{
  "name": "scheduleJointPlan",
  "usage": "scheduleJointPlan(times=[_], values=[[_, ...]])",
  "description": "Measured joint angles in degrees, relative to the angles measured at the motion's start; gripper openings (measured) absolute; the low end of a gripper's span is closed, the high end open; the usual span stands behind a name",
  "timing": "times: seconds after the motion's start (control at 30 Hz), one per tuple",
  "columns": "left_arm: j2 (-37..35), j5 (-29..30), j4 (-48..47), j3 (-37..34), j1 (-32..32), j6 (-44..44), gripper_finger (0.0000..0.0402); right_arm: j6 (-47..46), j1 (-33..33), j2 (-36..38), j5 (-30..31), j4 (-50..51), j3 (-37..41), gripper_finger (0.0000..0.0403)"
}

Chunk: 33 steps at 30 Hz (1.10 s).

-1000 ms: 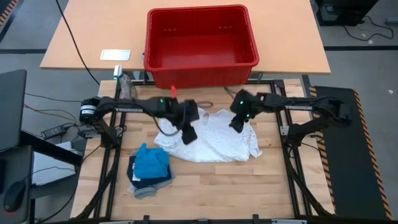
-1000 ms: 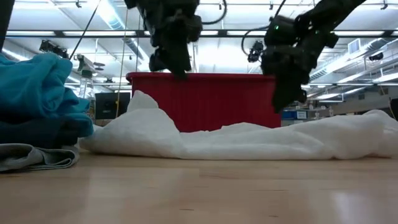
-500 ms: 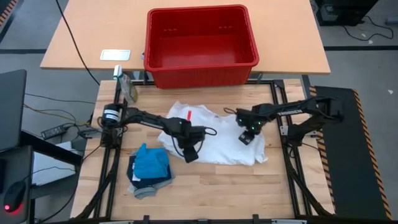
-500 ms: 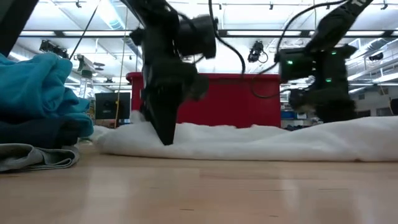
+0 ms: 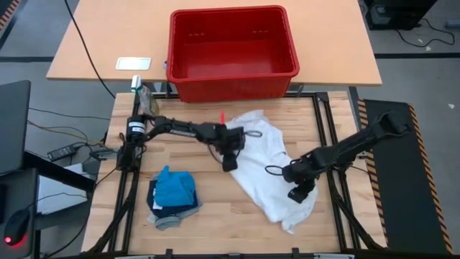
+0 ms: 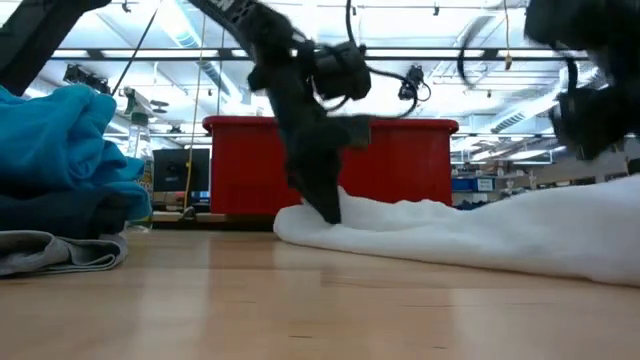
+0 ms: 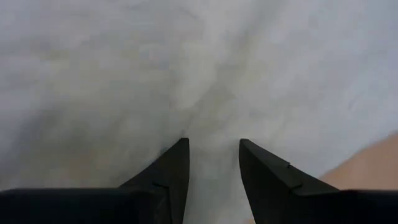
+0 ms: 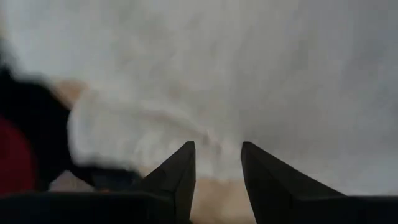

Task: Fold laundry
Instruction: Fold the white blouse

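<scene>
Left pincer is down on the near-left edge of the white cloth, its fingers parted a little with cloth bunched in the gap between them; whether they have actually nipped the fabric I cannot tell from where I stand. From the low view its tip meets the cloth right at the worktop.

Right pincer sits on the opposite side, at the cloth's right edge and nearer its lower end. Its fingers are likewise parted, with the hem and a strip of bare wood showing between them, but I judge it most likely closed on the cloth.

The cloth stretches away from the left pincer towards the right one: its long axis runs on a slant, from the end near the red basket down to a narrow tail past the right pincer, towards the front of the worktop. The two pincers face each other across its width, the left nearer the broad upper end and the right nearer the tail, so the coming move looks to turn on both holding opposite edges.

Well apart, off beyond the left pincer, the bright blue garment lies on the navy garment and the grey T-shirt, stacked.
</scene>
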State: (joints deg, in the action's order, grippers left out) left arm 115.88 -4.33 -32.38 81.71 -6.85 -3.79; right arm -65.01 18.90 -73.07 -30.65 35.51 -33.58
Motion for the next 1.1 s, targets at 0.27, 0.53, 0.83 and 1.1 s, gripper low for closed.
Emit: scheduleJointPlan(times=[0.27, 0.53, 0.83, 1.1], values=[[-5.1, -1.6, -15.1, 7.0, -1.2, -10.4, 0.0142, 2.6, -8.4, 11.1, 13.9, 1.2, -3.5, 0.0138], [-12.8, -8.7, -3.7, -10.3, 1.7, -27.7, 0.0192, 16.2, -23.5, 16.9, 27.6, 5.7, -3.5, 0.0159], [-15.3, -8.7, 28.1, -27.0, 4.6, -53.0, 0.0295, 33.4, -34.8, 8.8, 29.5, -0.4, -3.5, 0.0254], [-10.4, -5.4, 33.2, -27.2, 4.6, -60.9, 0.032, 38.5, -41.4, -3.0, 20.1, -4.3, -3.5, 0.0324]])
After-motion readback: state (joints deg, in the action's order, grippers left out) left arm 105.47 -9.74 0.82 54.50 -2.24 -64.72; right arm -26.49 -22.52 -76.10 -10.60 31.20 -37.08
